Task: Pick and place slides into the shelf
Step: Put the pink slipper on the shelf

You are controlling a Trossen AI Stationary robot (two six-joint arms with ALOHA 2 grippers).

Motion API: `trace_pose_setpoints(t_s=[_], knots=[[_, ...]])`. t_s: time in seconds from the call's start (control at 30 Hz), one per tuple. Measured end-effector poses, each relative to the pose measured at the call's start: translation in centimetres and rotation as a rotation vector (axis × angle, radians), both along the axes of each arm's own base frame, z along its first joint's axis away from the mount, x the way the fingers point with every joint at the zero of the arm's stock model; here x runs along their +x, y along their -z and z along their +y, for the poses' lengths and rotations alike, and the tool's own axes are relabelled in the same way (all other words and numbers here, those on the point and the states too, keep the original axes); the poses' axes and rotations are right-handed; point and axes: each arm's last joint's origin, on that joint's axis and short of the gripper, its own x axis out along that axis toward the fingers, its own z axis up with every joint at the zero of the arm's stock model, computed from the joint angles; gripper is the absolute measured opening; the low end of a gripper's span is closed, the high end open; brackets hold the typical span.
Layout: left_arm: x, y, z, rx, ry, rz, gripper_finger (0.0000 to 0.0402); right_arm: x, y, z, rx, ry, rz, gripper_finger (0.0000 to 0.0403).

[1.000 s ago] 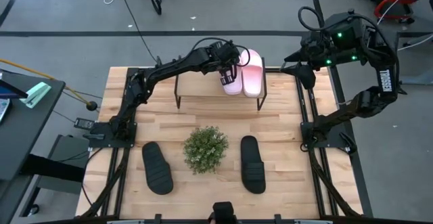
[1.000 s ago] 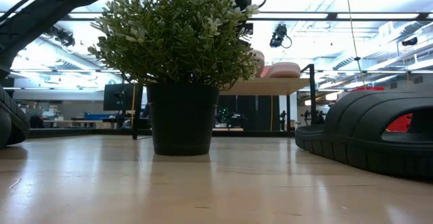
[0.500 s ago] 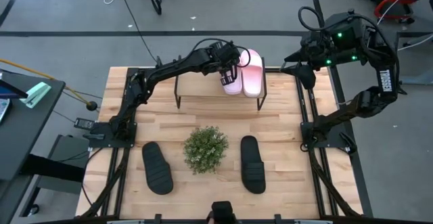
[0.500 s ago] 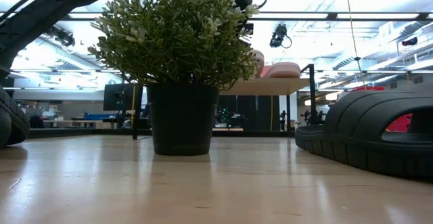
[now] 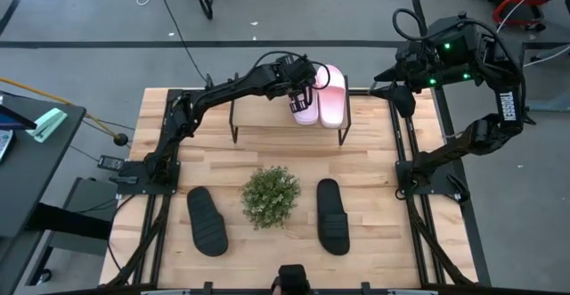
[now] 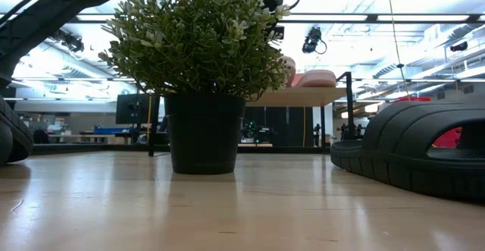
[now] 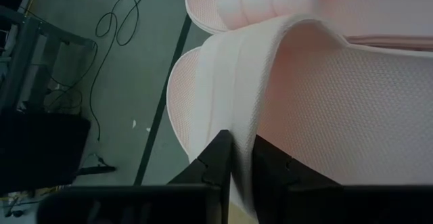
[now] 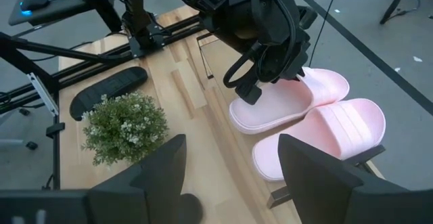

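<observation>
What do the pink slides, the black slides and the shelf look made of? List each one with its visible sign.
Pink slides: apparently soft moulded foam or rubber, matte; the left wrist view shows a fine dimpled texture where the left gripper pinches one strap.
Black slides: likely matte rubber, with ribbed soles.
Shelf: pale wood-grain board on thin black legs, probably metal.

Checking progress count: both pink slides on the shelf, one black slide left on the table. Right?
Not quite: two black slides remain on the table, one left of the plant, the other right of it, per the high view. Both pink slides are on the shelf.
</observation>
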Motion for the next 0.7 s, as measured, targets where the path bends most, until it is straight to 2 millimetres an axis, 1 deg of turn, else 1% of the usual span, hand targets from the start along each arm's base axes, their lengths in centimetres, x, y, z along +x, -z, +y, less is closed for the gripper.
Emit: trace_pose_setpoints(t_s=[0.2, 0.53, 0.7], knots=[[0.0, 0.0, 0.0, 0.001, 0.0, 0.0, 0.0052, 0.0, 0.0, 0.0, 0.0, 0.0, 0.0, 0.024], [-0.05, 0.07, 0.11, 0.01, -0.013, 0.007, 0.0115, 0.02, 0.01, 0.0, 0.0, 0.0, 0.0, 0.024], [-0.12, 0.09, 0.21, 0.036, -0.035, 0.023, 0.0138, 0.02, 0.01, -0.01, 0.0, 0.0, 0.0, 0.024]])
